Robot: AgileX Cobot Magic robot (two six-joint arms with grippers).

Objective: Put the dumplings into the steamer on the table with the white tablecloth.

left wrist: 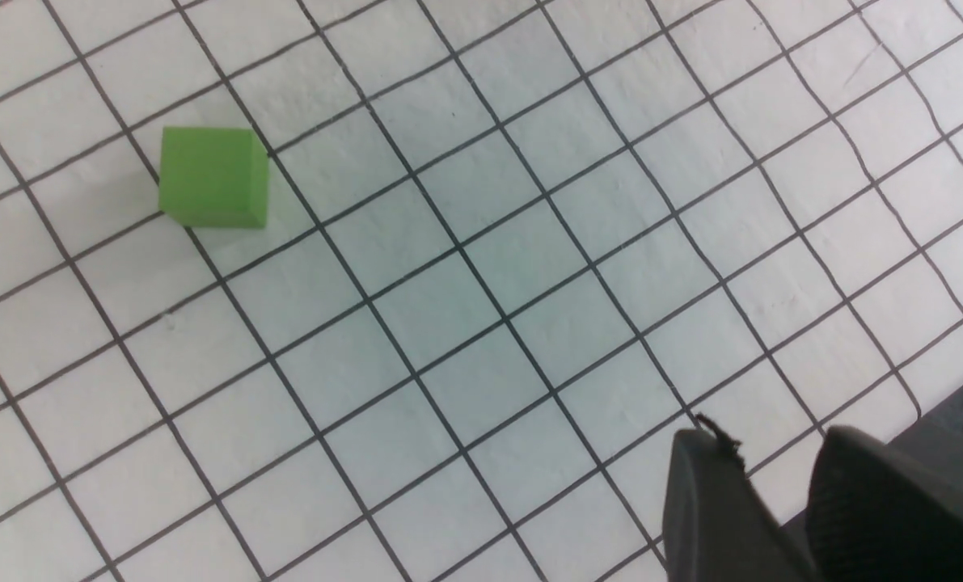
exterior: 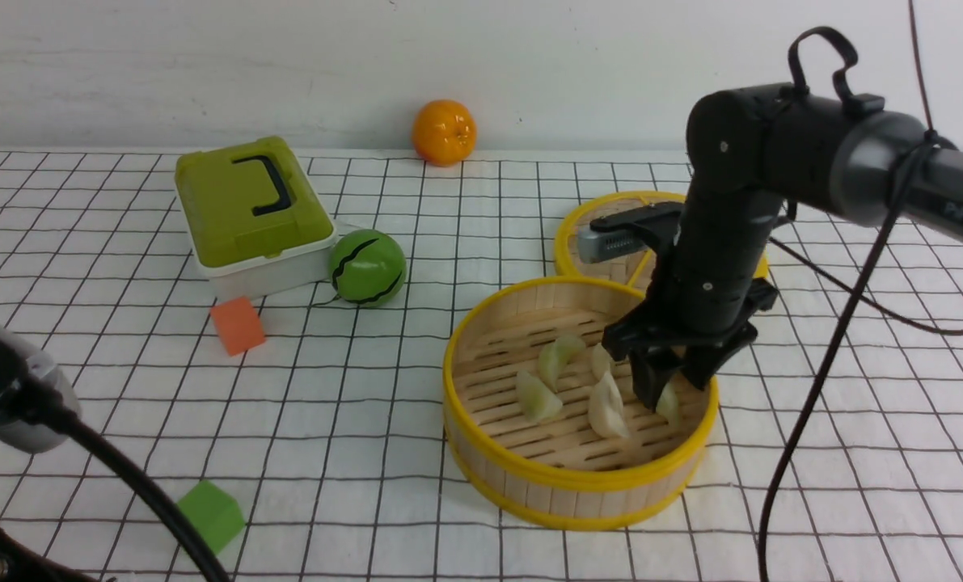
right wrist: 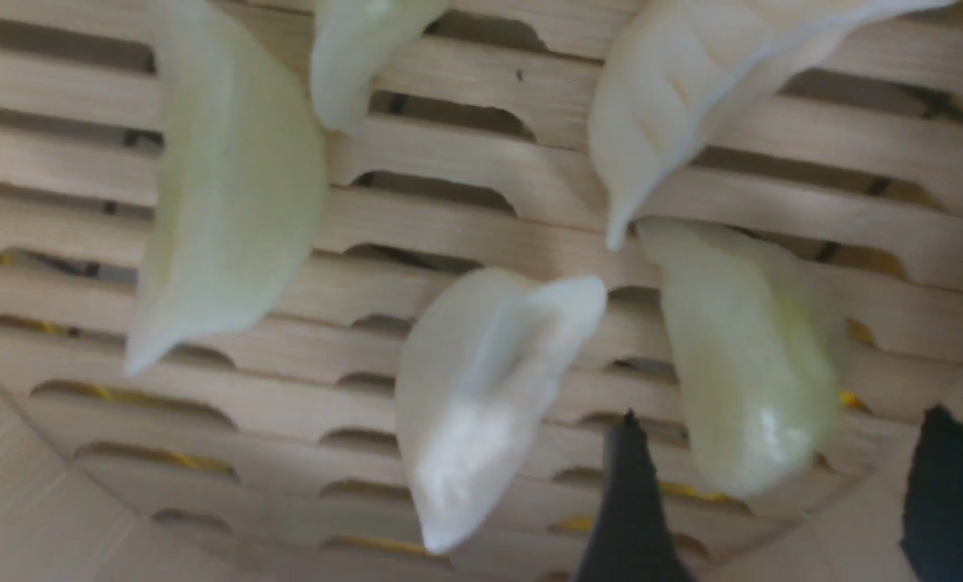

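Now, your cloth (exterior: 85, 364) is carrying the steamer (exterior: 530, 489) right of centre, your left gripper (left wrist: 780, 477) is hovering over the cloth, jaws slightly apart, and your right gripper (exterior: 671, 386) is hanging inside the steamer, jaws apart around one of the five dumplings (exterior: 608, 406) lying there.

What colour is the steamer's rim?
Yellow, above a pale wooden wall; the steamer shows best in the front view.

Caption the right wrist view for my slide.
Five dumplings sit in the steamer, the right gripper open around one.
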